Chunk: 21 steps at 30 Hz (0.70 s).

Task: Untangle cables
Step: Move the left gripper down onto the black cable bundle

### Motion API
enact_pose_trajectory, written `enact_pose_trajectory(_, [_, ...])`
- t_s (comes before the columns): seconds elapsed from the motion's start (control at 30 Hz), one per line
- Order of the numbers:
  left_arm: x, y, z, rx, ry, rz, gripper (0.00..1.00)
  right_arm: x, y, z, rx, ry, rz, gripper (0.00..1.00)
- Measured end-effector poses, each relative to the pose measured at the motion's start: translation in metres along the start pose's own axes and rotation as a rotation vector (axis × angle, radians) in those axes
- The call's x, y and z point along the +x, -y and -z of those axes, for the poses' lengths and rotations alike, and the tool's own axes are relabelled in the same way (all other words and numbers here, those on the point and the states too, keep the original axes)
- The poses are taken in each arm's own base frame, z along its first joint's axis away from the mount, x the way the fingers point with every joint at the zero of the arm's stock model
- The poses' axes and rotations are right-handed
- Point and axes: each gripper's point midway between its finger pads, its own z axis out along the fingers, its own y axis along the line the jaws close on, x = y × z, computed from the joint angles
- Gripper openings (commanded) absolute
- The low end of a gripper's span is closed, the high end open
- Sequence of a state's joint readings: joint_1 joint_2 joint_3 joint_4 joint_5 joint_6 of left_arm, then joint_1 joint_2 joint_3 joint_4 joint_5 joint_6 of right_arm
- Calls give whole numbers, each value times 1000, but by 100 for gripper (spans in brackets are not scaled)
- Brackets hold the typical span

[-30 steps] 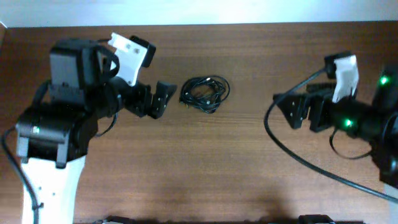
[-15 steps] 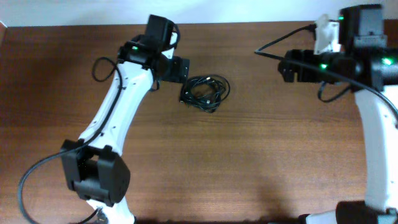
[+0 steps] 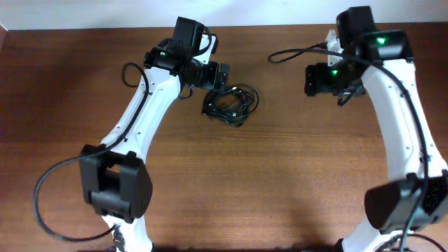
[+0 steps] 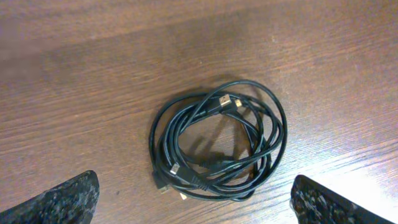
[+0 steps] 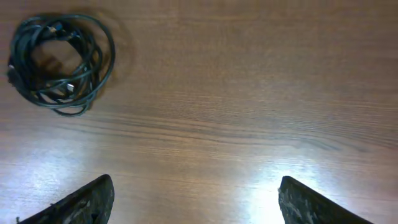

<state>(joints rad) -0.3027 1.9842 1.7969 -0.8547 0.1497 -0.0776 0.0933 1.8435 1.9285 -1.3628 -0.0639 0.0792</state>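
Observation:
The cables (image 3: 231, 103) lie as one coiled, knotted black bundle on the brown table, back of centre. My left gripper (image 3: 213, 75) hovers just behind and left of the bundle, open and empty. In the left wrist view the cables (image 4: 205, 182) lie flat between and ahead of the open left gripper (image 4: 196, 202), with small plug ends showing. My right gripper (image 3: 315, 79) is open and empty, well to the right of the bundle. In the right wrist view the cables (image 5: 65, 90) sit far at the top left, away from the open right gripper (image 5: 196, 199).
The table's back edge (image 3: 266, 28) meets a white wall close behind both grippers. A thick black arm wire (image 3: 294, 52) loops off the right arm. Both arm bases stand at the front edge, left (image 3: 115, 192) and right (image 3: 399, 203).
Both arms have reached out toward the back of the table. The left gripper has moved right, close to the bundle; the right gripper has moved left. The cables have not moved.

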Motion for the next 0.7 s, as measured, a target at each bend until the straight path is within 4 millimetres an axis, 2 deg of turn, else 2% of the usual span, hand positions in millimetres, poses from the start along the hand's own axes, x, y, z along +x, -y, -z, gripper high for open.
enact_pose_trajectory(0.07, [12,-5,-23,-8,-57,3,99,1,1,16,8,33,2,84])
enact_pose_trajectory(0.1, [25,-8,-39,-8,-110,7,99,1,1,23,12,51,2,84])
enact_pose_trajectory(0.13, [38,-11,-60,-7,-164,11,99,0,2,24,15,56,3,84])
enact_pose_trajectory(0.17, [48,-11,-73,13,-202,1,99,1,3,25,20,54,2,84])
enact_pose_trajectory(0.27, [70,-8,-101,63,-275,-21,99,5,5,25,31,41,2,84])
enact_pose_trajectory(0.33, [70,-8,-105,62,-272,-27,99,5,5,25,35,38,2,84])
enact_pose_trajectory(0.53, [67,-30,-105,-69,-262,-6,99,7,6,25,36,32,1,84])
enact_pose_trajectory(0.7, [61,-35,-107,-98,-236,-2,99,7,6,25,36,32,1,84])
